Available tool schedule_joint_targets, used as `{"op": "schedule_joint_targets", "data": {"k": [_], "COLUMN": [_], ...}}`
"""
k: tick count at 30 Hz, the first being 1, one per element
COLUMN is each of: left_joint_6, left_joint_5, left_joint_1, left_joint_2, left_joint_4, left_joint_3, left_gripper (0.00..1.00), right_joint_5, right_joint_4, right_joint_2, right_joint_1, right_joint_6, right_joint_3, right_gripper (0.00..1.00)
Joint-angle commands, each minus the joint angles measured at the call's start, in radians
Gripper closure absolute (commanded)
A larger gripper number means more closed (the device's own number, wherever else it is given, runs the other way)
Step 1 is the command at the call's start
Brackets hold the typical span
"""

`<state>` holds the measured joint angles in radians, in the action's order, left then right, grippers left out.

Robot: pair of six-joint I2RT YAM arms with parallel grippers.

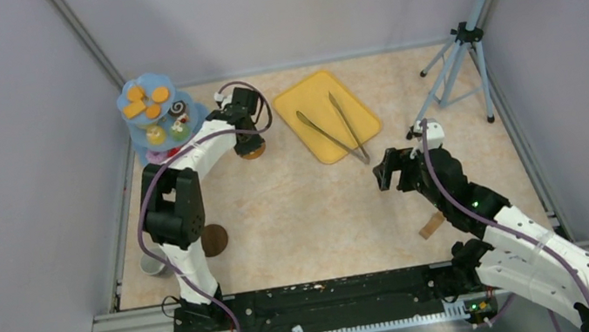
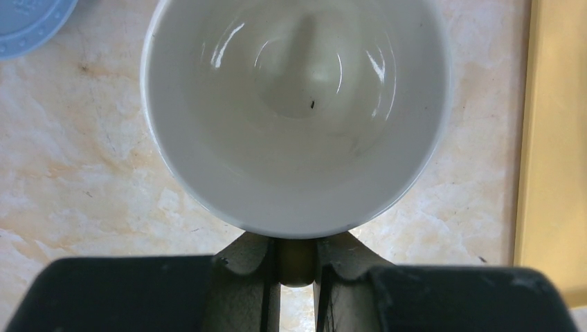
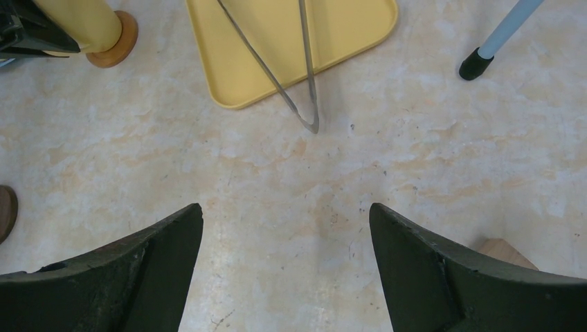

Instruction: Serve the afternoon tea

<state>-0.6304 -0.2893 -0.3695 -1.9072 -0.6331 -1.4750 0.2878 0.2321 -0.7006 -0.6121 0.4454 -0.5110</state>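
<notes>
Two coasters are lying on the surface [image 1: 306,208]: the near coaster [image 1: 214,240] is sitting bare by the left arm, close to the grey mug [image 1: 151,264]. The right end effector [image 1: 389,171] is hovering wide open, short of the tray [image 1: 327,115] and tongs [image 1: 334,129]. Farther out, the left end effector [image 2: 297,257] is pinching narrowly the handle of the yellow mug [image 3: 76,21], which is standing on the far coaster [image 3: 111,40]. Beyond it, biscuits [image 1: 145,100] and cakes [image 1: 167,130] are sitting on the stand [image 1: 197,113].

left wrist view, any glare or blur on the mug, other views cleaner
Left wrist view: curved glare streaks inside the glossy mug, its near rim slightly soft. Right wrist view: even light, the right gripper almost black. Top external view: flat, soft shadows.
</notes>
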Motion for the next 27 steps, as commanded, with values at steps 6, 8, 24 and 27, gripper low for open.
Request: {"op": "schedule_joint_targets", "data": {"k": [6, 8, 24, 27], "left_joint_6": [-0.019, -0.031, 0.006, -0.076], "left_joint_5": [-0.012, -0.012, -0.151, -0.190], "left_joint_1": [-0.008, -0.007, -0.004, 0.014], "left_joint_2": [0.034, 0.040, 0.610, 0.758], "left_joint_4": [0.030, 0.020, -0.129, -0.225], "left_joint_3": [-0.033, -0.030, 0.320, 0.476], "left_gripper": [1.00, 0.92, 0.05, 0.08], "right_joint_5": [0.014, 0.016, 0.005, -0.010], "right_joint_4": [-0.024, -0.024, -0.045, -0.079], "right_joint_2": [-0.005, -0.006, 0.006, -0.005], "right_joint_1": [0.005, 0.005, 0.004, 0.005], "right_joint_6": [-0.011, -0.010, 0.000, -0.002], "right_joint_3": [-0.029, -0.027, 0.000, 0.010], "right_gripper": [0.11, 0.11, 0.12, 0.12]}}
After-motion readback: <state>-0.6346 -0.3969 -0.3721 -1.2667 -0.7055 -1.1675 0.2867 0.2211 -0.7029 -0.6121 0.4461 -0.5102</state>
